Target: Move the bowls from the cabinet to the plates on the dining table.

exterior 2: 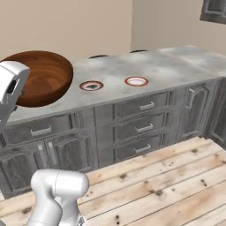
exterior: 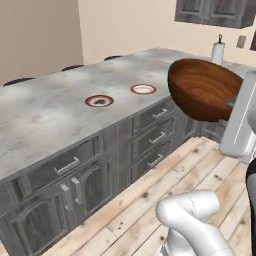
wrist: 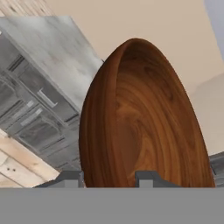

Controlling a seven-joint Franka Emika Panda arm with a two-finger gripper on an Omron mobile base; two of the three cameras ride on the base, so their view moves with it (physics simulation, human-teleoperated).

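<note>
My gripper (wrist: 109, 179) is shut on the rim of a deep, glossy reddish-brown wooden bowl (exterior: 202, 90) (exterior 2: 42, 75) (wrist: 140, 122). The bowl hangs tilted in the air, in front of the dining table (exterior: 45, 112) (exterior 2: 172, 66) (wrist: 52, 48) and just above its top. Two small red-rimmed plates lie on the marbled top with nothing on them. The nearer plate (exterior: 99, 101) (exterior 2: 91, 85) has a dark centre, and the farther plate (exterior: 143, 89) (exterior 2: 136, 81) lies beside it. The bowl is apart from both plates. The cabinet is in view.
Grey drawers and doors (exterior: 155, 137) (exterior 2: 141, 128) line the table's front above a plank floor (exterior 2: 167, 185). Dark stool backs (exterior: 20, 80) show behind the table. A white roll (exterior: 217, 51) stands on the far counter below grey panelled wall doors (exterior: 215, 12).
</note>
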